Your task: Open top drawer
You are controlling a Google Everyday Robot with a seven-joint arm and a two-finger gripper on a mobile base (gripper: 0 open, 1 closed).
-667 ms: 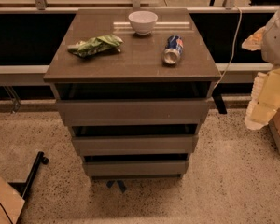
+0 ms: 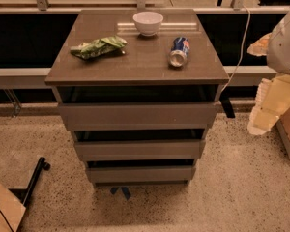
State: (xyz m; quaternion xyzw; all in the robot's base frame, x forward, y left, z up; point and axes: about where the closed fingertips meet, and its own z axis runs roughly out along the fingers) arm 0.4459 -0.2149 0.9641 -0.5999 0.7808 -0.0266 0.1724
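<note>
Furniture: top drawer (image 2: 137,114), stiff handle-less panel, probably light-sliding; take its upper lip (hand (image 2: 274,103) right of counter (image 2: 145,62), open and empty).

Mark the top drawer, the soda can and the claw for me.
top drawer (image 2: 137,115): camera view, middle of its front panel.
soda can (image 2: 179,51): camera view, its side.
claw (image 2: 270,108): camera view, pale body, far right of the top drawer.

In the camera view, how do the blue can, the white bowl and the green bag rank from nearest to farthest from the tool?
The tool is at the right edge of the view, low beside the cabinet top.
1. blue can: right side of the top.
2. white bowl: back middle.
3. green bag: left side, farthest.
</note>
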